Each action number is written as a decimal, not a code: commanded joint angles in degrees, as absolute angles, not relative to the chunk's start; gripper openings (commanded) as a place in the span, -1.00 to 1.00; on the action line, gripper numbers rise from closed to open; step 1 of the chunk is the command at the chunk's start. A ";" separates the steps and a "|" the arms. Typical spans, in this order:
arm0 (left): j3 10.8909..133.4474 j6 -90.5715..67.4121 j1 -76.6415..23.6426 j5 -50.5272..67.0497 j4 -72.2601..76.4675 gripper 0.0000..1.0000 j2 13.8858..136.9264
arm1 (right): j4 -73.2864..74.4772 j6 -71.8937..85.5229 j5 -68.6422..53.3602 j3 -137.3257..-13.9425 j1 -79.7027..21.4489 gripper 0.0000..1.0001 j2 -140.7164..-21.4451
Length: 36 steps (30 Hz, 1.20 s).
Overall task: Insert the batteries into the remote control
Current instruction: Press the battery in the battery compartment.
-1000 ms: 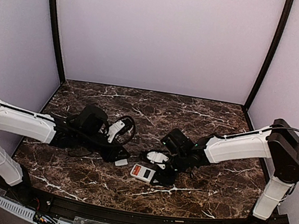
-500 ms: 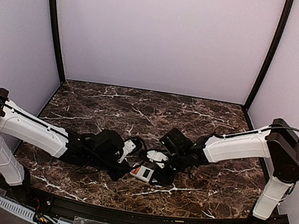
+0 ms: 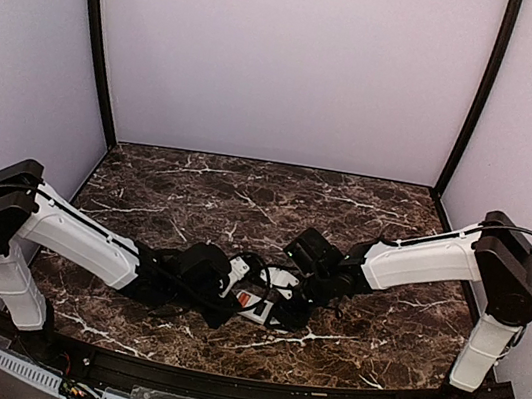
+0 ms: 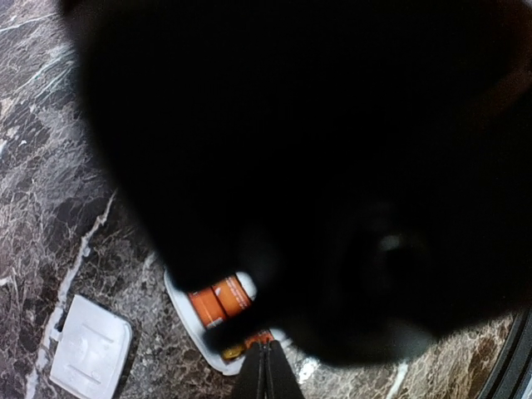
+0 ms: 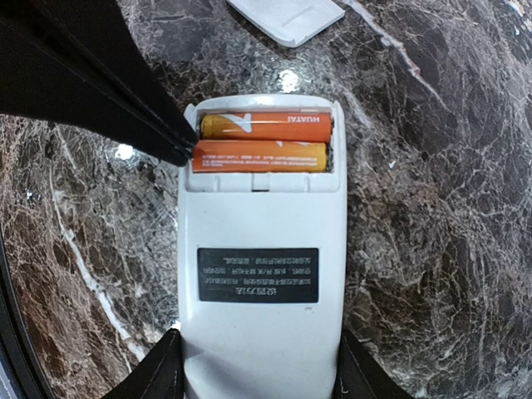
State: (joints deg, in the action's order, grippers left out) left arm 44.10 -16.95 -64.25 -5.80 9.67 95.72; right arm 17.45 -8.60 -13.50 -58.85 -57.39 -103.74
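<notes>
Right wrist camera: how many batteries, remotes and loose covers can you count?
batteries: 2
remote control: 1
cover plate: 1
Total: 4

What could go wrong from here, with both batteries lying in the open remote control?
1. The left hand, shut, has its tips at the end of one of the batteries; a hard push might pop it out of the remote control.
2. The right hand grips the remote control only at the end away from the batteries, so it might pivot.
3. The cover plate lies apart on the table; tipped, the open compartment could spill.
</notes>
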 commanded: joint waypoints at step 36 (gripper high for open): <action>40.71 -17.09 -64.51 -1.16 2.14 -0.99 100.87 | 19.78 -7.29 -12.57 -57.23 -58.19 -0.95 -105.86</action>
